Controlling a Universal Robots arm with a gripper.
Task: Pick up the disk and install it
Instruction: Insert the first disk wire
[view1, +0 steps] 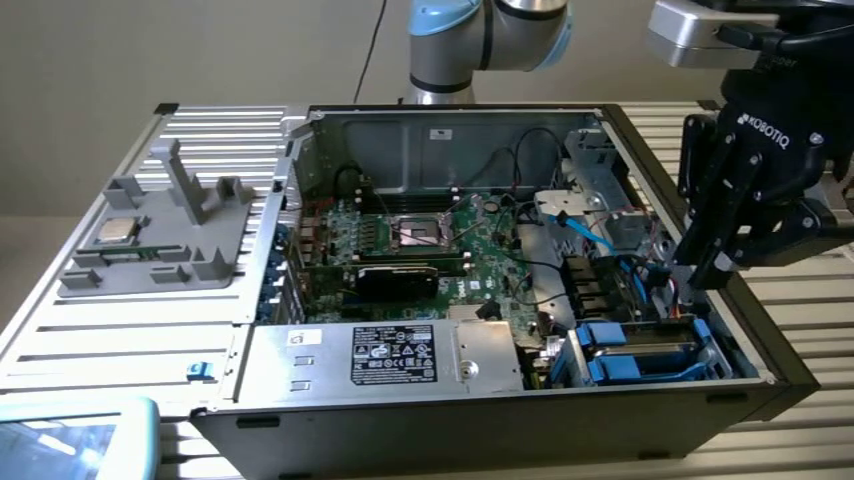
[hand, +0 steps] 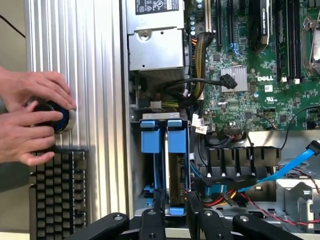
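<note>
The disk (view1: 645, 352) lies in the drive bay at the near corner of the open computer case, on the exterior view's right. It is silver metal framed by a bright blue bracket. In the wrist view the disk (hand: 172, 170) runs lengthwise, its blue tabs (hand: 177, 137) at the end toward the power supply. My gripper (view1: 705, 280) hangs above the bay's other end, clear of the disk. In the wrist view my gripper (hand: 173, 205) straddles that end from above, partly open, gripping nothing.
A silver power supply (view1: 387, 355) with a black label sits beside the bay, the green motherboard (view1: 441, 250) behind it. A blue cable (hand: 285, 167) and loose wires cross near the bay. A grey fixture (view1: 147, 240) holds a processor chip (view1: 118, 232). A person's hands (hand: 30, 125) rest above a keyboard (hand: 57, 195).
</note>
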